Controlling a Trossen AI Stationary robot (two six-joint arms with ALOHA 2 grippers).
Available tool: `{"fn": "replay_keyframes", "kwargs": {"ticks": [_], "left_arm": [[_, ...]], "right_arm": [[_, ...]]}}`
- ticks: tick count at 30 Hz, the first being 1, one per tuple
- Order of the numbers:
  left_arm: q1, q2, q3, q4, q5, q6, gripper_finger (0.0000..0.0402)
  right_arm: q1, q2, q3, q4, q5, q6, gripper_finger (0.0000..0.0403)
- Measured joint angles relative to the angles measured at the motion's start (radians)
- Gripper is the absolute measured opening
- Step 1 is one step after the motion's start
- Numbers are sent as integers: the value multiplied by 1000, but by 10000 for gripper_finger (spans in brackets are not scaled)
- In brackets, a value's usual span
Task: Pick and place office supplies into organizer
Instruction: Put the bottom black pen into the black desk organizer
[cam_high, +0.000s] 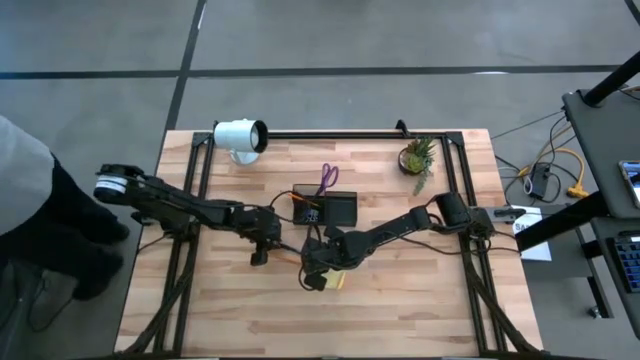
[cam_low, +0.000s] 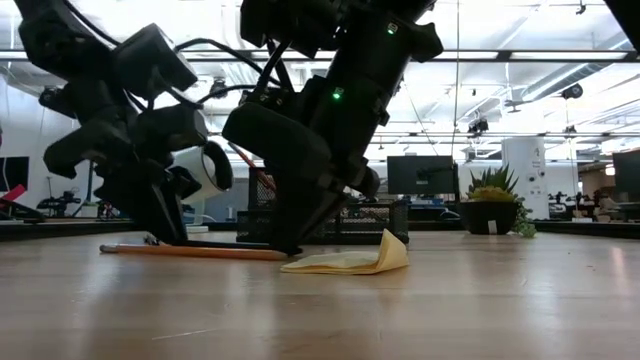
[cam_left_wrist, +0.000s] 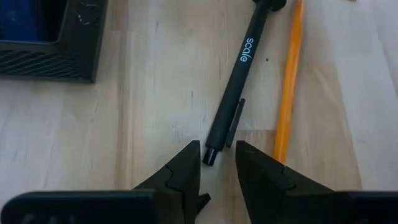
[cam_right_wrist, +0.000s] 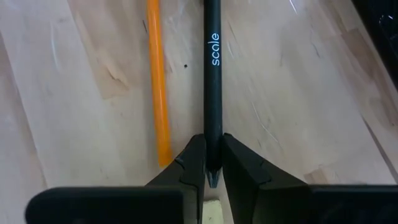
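Note:
A black pen (cam_left_wrist: 239, 81) printed "scale" lies on the wooden table beside an orange pencil (cam_left_wrist: 287, 93). My left gripper (cam_left_wrist: 217, 158) is open, its fingertips standing on either side of the pen's clip end. My right gripper (cam_right_wrist: 213, 168) is shut on the pen's (cam_right_wrist: 212, 74) other end. The dark organizer (cam_high: 338, 210) stands just beyond both grippers, toward the far edge. Purple-handled scissors (cam_high: 327, 178) stand in it. A yellow sticky-note pad (cam_low: 350, 262) lies by my right gripper (cam_high: 315, 268) with one corner curled up. My right gripper pinches the black pen's tip end (cam_right_wrist: 214, 146) between its two fingers, coming from above and pointing down. The fingers lie on either side of the pen. The pen lies flat on the table next to the orange pencil (cam_right_wrist: 157, 87).
A white cylindrical lamp (cam_high: 240, 137) sits at the table's far left, and a small potted plant (cam_high: 417, 155) at the far right. A black rail runs along the far edge. Bare wood stretches along the near edge. A person stands off the table's left side.

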Motion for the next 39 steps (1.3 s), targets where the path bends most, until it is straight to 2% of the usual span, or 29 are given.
{"fn": "replay_keyframes", "kwargs": {"ticks": [6,14,21,26,32,39], "left_arm": [[0,57,11,39,2,18,86],[0,72,12,54,3,27,84],[0,69,10,51,-2,50,46],[0,67,10,48,-2,50,42],[0,67,6,43,-1,70,45],[0,62,5,39,0,70,46]], "right_arm": [[0,3,15,-4,0,-5,37],[-1,-20,60,-34,51,-10,71],[5,-43,66,-107,70,5,88],[6,-41,61,-131,72,0,80],[4,-41,53,-261,146,-6,66],[-7,-40,43,-205,105,-52,53]]}}
